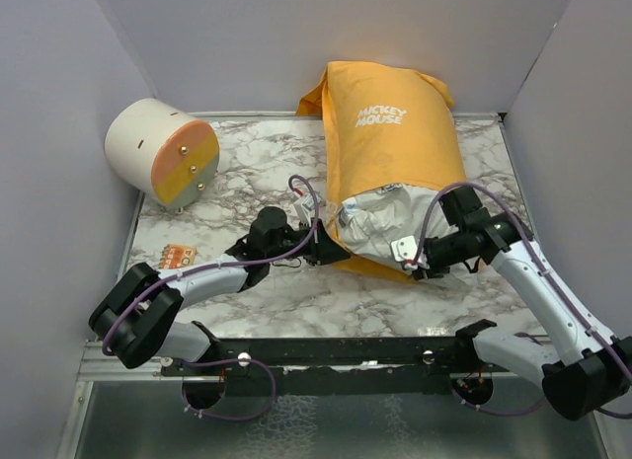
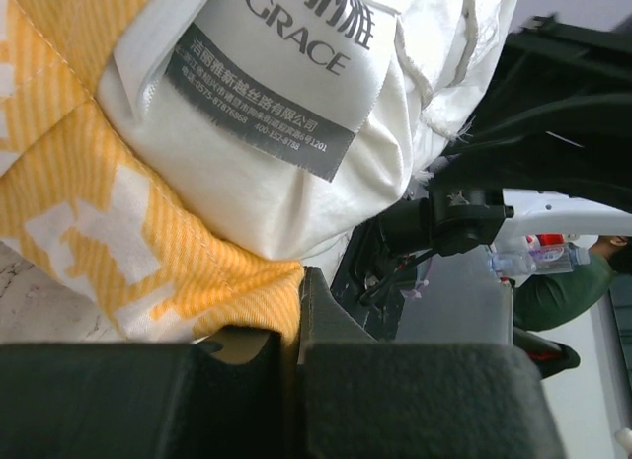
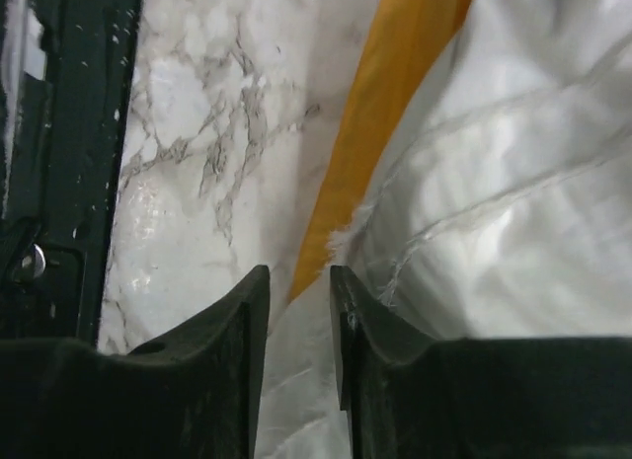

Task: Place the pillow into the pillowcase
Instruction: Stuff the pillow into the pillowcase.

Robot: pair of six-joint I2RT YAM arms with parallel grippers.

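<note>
The orange-yellow pillowcase lies on the marble table with its "MICKEY MOUSE" lettering up. The white pillow is mostly inside it, and its near end bulges out of the case's mouth. My left gripper is at the mouth's left corner, shut on the pillowcase edge. In the left wrist view the pillow and its grey label sit just above the gripper. My right gripper is at the mouth's near right. Its jaws stand slightly apart over white pillow fabric and an orange pillowcase strip.
A cream-and-orange cylinder lies at the table's back left. A small orange card rests near the left arm. Grey walls close in the marble table on three sides. A black rail runs along the near edge.
</note>
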